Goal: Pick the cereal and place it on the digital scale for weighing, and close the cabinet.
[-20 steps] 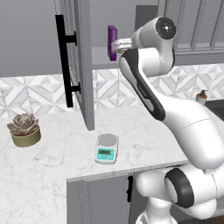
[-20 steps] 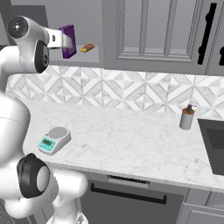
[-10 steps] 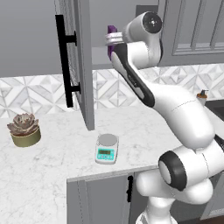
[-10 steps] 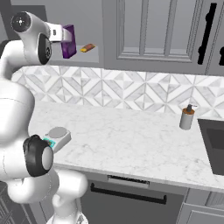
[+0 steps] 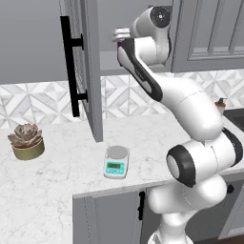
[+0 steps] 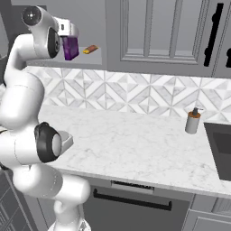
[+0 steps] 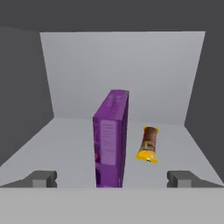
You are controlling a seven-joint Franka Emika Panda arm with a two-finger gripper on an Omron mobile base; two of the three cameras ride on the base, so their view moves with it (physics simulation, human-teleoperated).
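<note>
Presently the gripper (image 7: 111,178) is spread to its full width, with its two dark fingertips (image 7: 42,178) set well apart at the bottom of the hand view; nothing is held or touched. The cereal (image 7: 111,139) is seen standing upright on the cabinet (image 5: 81,66) shelf, narrow edge toward the hand, between the two tips but apart from both. A small yellow and brown packet (image 7: 148,144) is laid on the shelf just beside the box, at its 3 o'clock in the hand view.

In the right base view the arm is raised high, its hand levelled into the open cabinet, and the purple box (image 6: 70,48) is seen right at the hand's end. The cabinet door is swung wide open, its black bar handle (image 5: 71,66) facing the left base camera. The digital scale (image 5: 116,161) is set on the marble counter (image 5: 57,190) below, at about 5 o'clock from the door's lower edge, with a succulent pot (image 5: 27,141) well apart at the scale's 9 o'clock.
</note>
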